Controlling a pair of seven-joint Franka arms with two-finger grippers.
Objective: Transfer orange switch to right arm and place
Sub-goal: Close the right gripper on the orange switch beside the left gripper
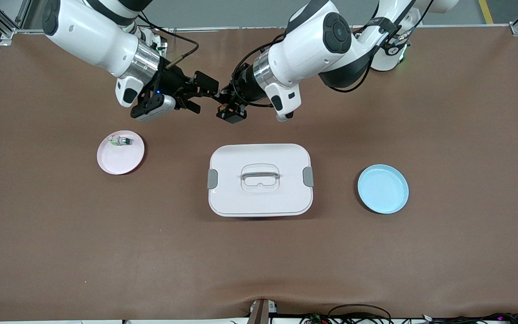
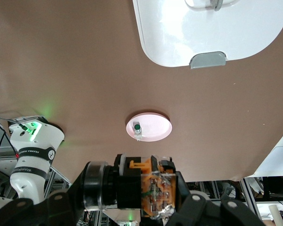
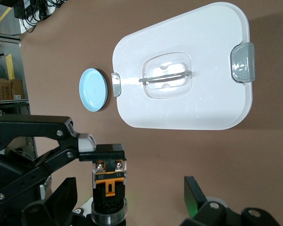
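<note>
Item: orange switch (image 3: 108, 186), small black part w/ orange band, held in mid-air over bare bench (image 1: 259, 270) between white lidded box (image 1: 260, 180) and the robots' edge. Left gripper (image 1: 228, 107): fingers pinching the switch. Right gripper (image 1: 196, 92): fingers spread wide, level w/ the switch and just beside it, not yet on it; one finger (image 3: 195, 193) shows well apart from the part in right wrist view. Orientation: long axis approx. horizontal, running along the line between the two grippers; round cap end seems to point toward right gripper, though front view is too small to confirm. Risk: if left lets go before right closes, the part drops to the bench; a skewed closure could twist or flick it out. Other: pink plate (image 1: 120, 153) toward right arm's end, holding small whitish green-tipped part (image 1: 121, 141); blue plate (image 1: 383, 188) toward left arm's end.
</note>
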